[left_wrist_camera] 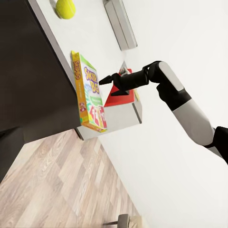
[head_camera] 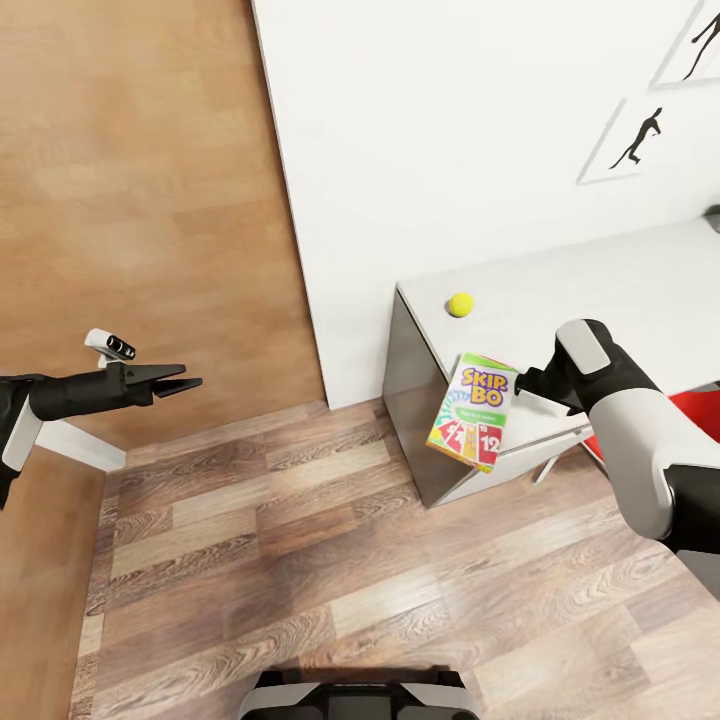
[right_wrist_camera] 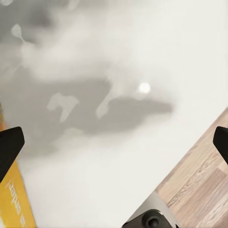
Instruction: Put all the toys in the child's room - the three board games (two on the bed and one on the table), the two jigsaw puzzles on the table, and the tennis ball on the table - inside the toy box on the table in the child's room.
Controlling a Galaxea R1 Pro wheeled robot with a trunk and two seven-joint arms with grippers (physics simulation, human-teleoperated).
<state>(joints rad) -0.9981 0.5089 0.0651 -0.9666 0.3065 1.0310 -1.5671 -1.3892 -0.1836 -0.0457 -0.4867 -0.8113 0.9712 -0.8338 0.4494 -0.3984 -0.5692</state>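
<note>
SKIP-BO box (head_camera: pixel 474 411), white-green-red, askew and hanging over the near edge of the pale mottled table (head_camera: pixel 620 290), lying flat and face up in the left wrist view. Small yellow-green tennis ball (head_camera: pixel 460 304) resting on the tabletop near the corner, a bit beyond the box.

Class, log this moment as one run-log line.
right pincer: open, beside SKIP-BO box | box: overhanging table edge | tennis ball: on table | left pincer: over floor

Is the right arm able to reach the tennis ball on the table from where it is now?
Probably yes. The right gripper is over the table beside the SKIP-BO box, and the tennis ball lies just beyond with bare table between.
</note>
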